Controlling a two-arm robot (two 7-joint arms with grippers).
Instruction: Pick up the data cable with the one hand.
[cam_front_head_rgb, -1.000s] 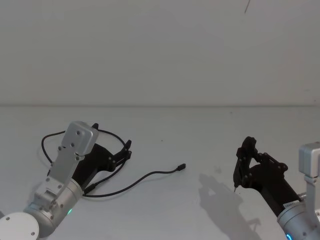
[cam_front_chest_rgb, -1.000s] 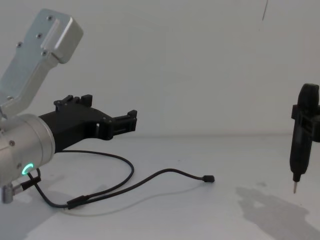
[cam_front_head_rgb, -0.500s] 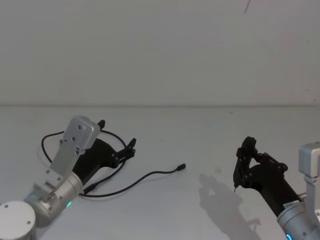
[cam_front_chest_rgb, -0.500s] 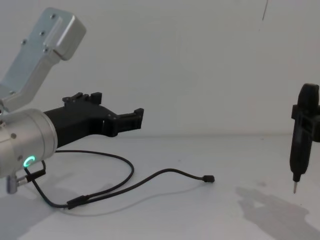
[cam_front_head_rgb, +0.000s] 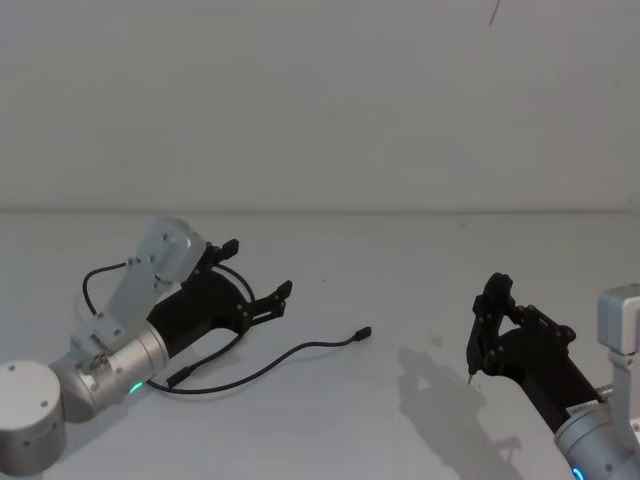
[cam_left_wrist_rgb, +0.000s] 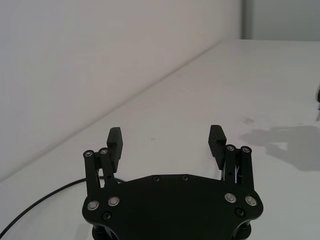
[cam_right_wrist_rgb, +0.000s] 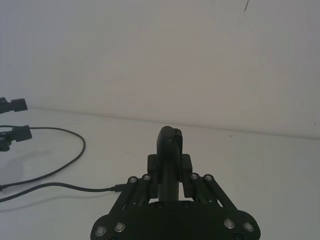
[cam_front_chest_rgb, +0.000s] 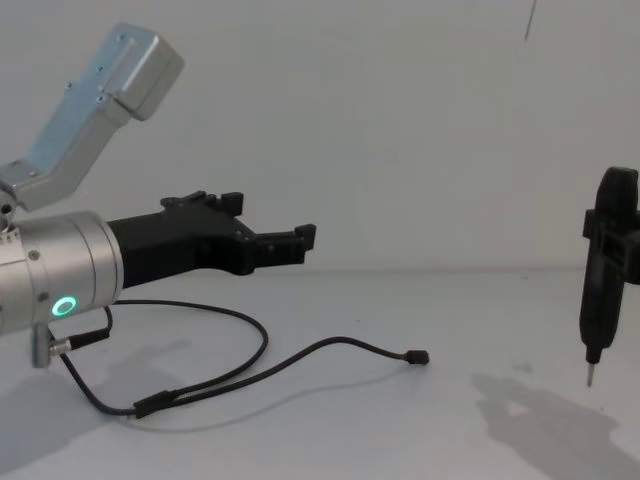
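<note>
Near the left front of the white table (cam_front_head_rgb: 400, 250), the one hand (cam_front_head_rgb: 258, 268): fingers spread wide, gripping nothing. Hangs above the table, pointing forward and to the right. Just under it, flat on the table, the data cable (cam_front_head_rgb: 310, 346). Loops round behind the hand, then runs off to the right. Not touched by the fingers. Over on the right, well apart, the right gripper (cam_front_head_rgb: 488, 310), closed on a black pen-like tool, up in the air. Farther back, a plain white wall (cam_front_head_rgb: 320, 100).
</note>
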